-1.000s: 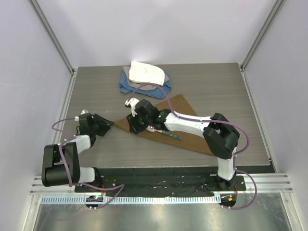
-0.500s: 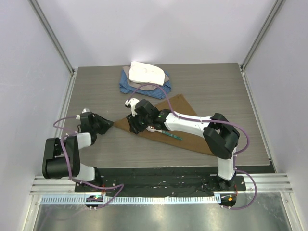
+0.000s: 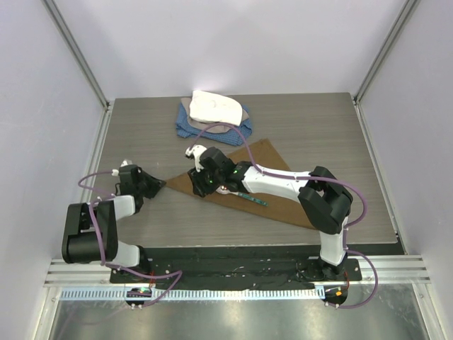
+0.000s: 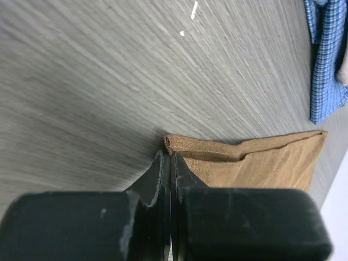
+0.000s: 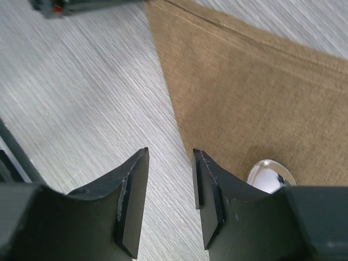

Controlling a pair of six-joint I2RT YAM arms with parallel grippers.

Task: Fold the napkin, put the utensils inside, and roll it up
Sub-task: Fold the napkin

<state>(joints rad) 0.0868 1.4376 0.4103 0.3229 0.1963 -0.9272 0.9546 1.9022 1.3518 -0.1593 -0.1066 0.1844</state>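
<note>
The surface (image 3: 318, 127) carries the napkin (image 3: 283, 191), which lies flat, folded into a triangle with its long edge toward the arms. The fold looks complete and the utensil is loaded, so the step in hand is judged to be starting the roll.

The left gripper (image 3: 157, 183) sits at the napkin's left tip with its jaws pressed together. The cloth's corner touches them, but it cannot be told whether any cloth is nipped.

The right gripper (image 5: 168, 196) hangs over the napkin's left part. Its jaws are spread and empty, straddling the cloth's edge.

The spoon (image 3: 249, 197) lies on the napkin near the long edge, with its bowl just beside the right jaws.

Procedure:
1. Anchor the left tip so the napkin cannot slide.
2. Close the right jaws on both cloth layers.
3. Turn the edge over the spoon bowl without nudging the spoon off the napkin.
</note>
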